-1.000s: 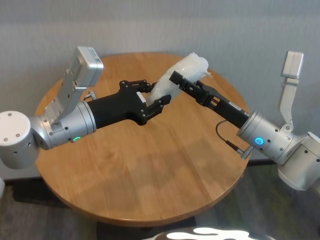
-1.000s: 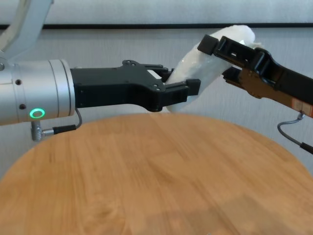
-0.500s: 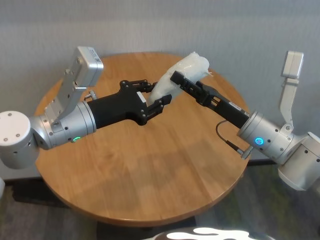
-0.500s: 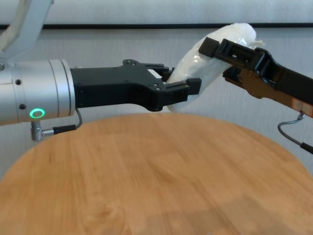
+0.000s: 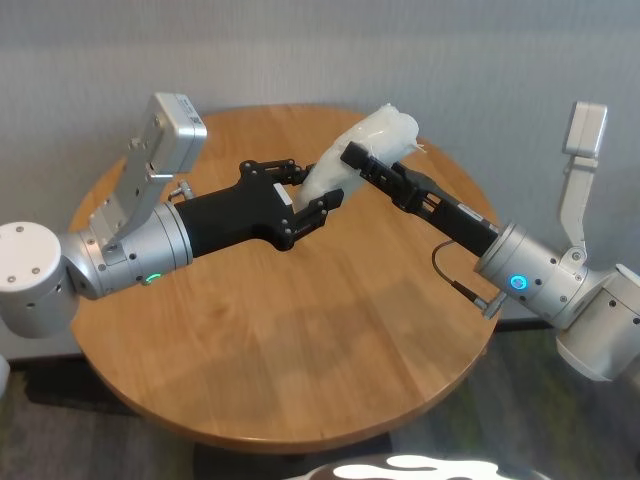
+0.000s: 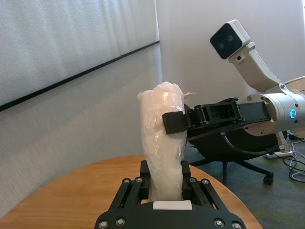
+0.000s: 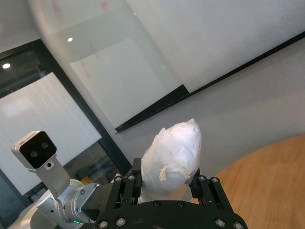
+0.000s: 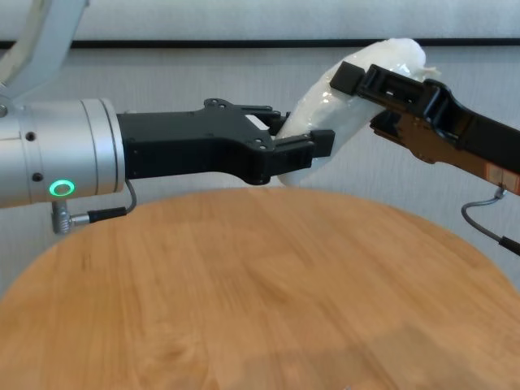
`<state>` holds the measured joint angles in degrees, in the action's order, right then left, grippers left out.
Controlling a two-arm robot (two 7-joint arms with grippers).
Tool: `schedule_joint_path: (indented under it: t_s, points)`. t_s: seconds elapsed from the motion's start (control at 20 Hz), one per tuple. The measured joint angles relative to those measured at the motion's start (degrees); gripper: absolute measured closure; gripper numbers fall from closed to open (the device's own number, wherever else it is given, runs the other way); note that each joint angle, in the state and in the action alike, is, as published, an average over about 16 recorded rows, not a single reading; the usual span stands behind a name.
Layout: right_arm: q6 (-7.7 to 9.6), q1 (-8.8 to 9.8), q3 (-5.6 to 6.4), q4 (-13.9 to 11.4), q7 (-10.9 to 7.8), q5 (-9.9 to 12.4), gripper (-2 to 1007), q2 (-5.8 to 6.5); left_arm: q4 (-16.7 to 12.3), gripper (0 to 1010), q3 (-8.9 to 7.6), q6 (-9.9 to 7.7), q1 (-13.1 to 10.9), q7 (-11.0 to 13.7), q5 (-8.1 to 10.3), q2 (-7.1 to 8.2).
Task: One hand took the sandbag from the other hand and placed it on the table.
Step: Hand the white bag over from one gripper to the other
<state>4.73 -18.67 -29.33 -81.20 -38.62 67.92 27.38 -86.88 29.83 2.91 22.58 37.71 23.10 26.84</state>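
Observation:
The white sandbag (image 5: 382, 130) is held in the air above the far side of the round wooden table (image 5: 300, 350), tilted up to the right. My left gripper (image 5: 315, 182), with the green ring, is shut on its lower end. My right gripper (image 5: 365, 150), with the blue ring, is shut on its upper half, just below the top. In the chest view the sandbag (image 8: 325, 110) spans between the left gripper (image 8: 302, 130) and the right gripper (image 8: 361, 97). The left wrist view shows the sandbag (image 6: 162, 124) upright between my left fingers; the right wrist view shows the sandbag (image 7: 174, 148) the same way.
The tabletop (image 8: 244, 309) lies bare below both arms. A grey wall stands behind the table. An office chair base (image 6: 248, 167) and cables lie on the floor beyond the table's far right.
The right gripper has closed further on the sandbag. Both grippers still hold the bag.

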Motion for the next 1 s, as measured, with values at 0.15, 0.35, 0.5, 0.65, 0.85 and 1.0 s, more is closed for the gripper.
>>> schedule_joint_path:
  t_s: [0.15, 0.35, 0.5, 0.65, 0.85, 1.0]
  points:
    - [0.00, 0.01, 0.00, 0.0, -0.01, 0.0, 460, 0.00, 0.0, 624, 0.00, 0.00, 0.0, 0.0, 0.00, 0.00]
    - [0.00, -0.04, -0.04, 0.1, -0.07, 0.1, 460, 0.01, 0.0, 624, 0.00, 0.00, 0.0, 0.0, 0.00, 0.00]
    - [-0.01, -0.16, -0.14, 0.2, -0.15, 0.3, 460, 0.04, 0.0, 624, 0.00, 0.00, 0.0, 0.0, 0.00, 0.00]
    - [-0.01, -0.30, -0.29, 0.4, -0.27, 0.6, 460, 0.09, 0.0, 624, 0.00, 0.00, 0.0, 0.0, 0.00, 0.00]
    - [-0.02, -0.46, -0.52, 0.6, -0.53, 1.1, 460, 0.22, 0.0, 621, 0.00, 0.00, 0.0, 0.0, 0.00, 0.00]
    - [-0.01, -0.57, -0.70, 0.9, -0.75, 1.6, 460, 0.31, 0.0, 599, 0.00, 0.00, 0.0, 0.0, 0.00, 0.00]
